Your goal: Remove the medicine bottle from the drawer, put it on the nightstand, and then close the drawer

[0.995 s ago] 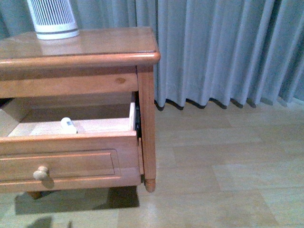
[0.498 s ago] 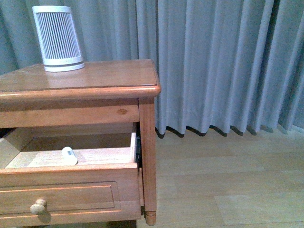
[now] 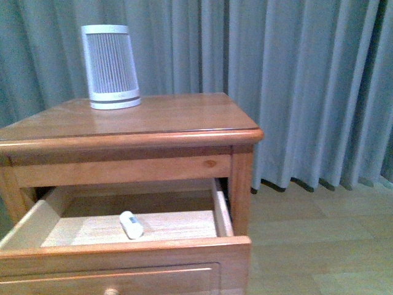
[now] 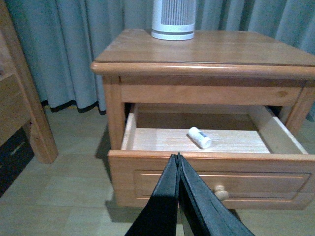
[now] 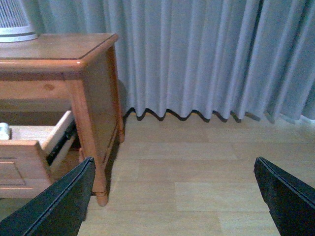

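Though the medicine bottle (image 3: 131, 225) bears a label, its print blurs.

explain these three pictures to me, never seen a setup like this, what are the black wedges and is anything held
This is a robot with two arms, each ending in a two-fingered gripper. The front view comes from a camera on its body, facing a nightstand whose drawer is pulled open. The other two views come from cameras on its wrists. The black wedges are gripper fingers: the left gripper is shut, pointing at the drawer front; the right gripper is wide open above the floor. Neither holds anything. A small white medicine bottle lies on its side in the drawer; a white ribbed appliance stands on top.
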{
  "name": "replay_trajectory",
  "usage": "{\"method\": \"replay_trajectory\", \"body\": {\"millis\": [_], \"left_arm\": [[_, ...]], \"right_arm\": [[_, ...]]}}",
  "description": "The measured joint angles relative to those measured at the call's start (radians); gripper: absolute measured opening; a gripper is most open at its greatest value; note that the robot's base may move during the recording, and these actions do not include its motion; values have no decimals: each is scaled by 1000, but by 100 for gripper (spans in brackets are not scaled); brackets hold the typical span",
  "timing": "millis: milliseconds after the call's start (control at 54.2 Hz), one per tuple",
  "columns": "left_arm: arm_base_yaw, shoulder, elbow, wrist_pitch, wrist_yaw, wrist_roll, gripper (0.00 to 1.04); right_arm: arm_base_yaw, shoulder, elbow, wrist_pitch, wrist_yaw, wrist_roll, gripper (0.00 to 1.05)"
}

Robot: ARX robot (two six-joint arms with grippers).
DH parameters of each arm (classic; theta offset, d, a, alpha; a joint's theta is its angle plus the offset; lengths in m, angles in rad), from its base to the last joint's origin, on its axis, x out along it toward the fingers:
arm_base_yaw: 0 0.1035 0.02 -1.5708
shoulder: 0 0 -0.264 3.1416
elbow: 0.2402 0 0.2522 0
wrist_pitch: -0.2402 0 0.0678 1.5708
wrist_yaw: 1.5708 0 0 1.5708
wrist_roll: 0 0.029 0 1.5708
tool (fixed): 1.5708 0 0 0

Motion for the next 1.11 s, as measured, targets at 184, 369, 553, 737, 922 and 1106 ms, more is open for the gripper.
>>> {"method": "replay_trajectory", "body": {"millis": [184, 369, 553, 737, 922, 1106], "left_arm": [[0, -28, -24, -1, 0, 0, 3], [0, -43, -42, -1, -7, 0, 3], [0, -79, -82, 2, -5, 0, 3], [0, -83, -82, 2, -2, 0, 3], [0, -83, -82, 2, -1, 0, 3], [0, -83, -82, 2, -1, 0, 18]], "right_arm": [[0, 0, 0, 0, -3, 0, 98], [-1, 0, 0, 1, -14, 0, 98], [-2, 2, 0, -1, -16, 1, 98], [-72, 384, 190, -25, -356, 83, 98], [31, 837, 475, 200, -273, 54, 98], [132, 1231, 681, 281, -146, -53, 98]]}}
